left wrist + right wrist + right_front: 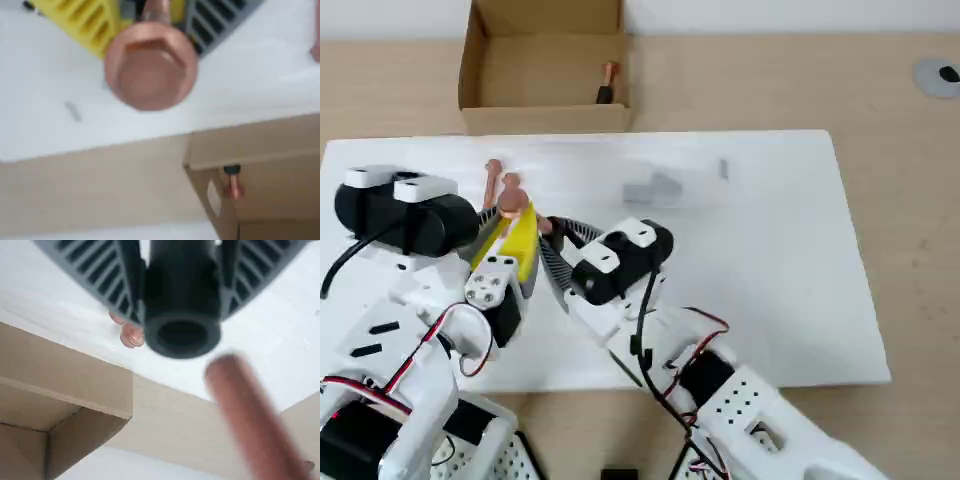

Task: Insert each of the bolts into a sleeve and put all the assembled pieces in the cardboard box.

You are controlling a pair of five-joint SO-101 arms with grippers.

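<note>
High, left tool [517, 214]: pinching copper bolt [512, 197] over the surface [770, 260]; cardboard box [542, 120] beyond.
Left wrist, bolt: hex head toward camera.
Right wrist, right tool [181, 310]: clamped on black sleeve [182, 332]; shank tip seemingly beside bore.
Risk: off-axis push jams, sleeve slips.

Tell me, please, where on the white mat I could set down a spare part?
On the white mat, the right half past the right gripper is bare. The left is crowded: the left gripper and loose bolts sit close there.
</note>
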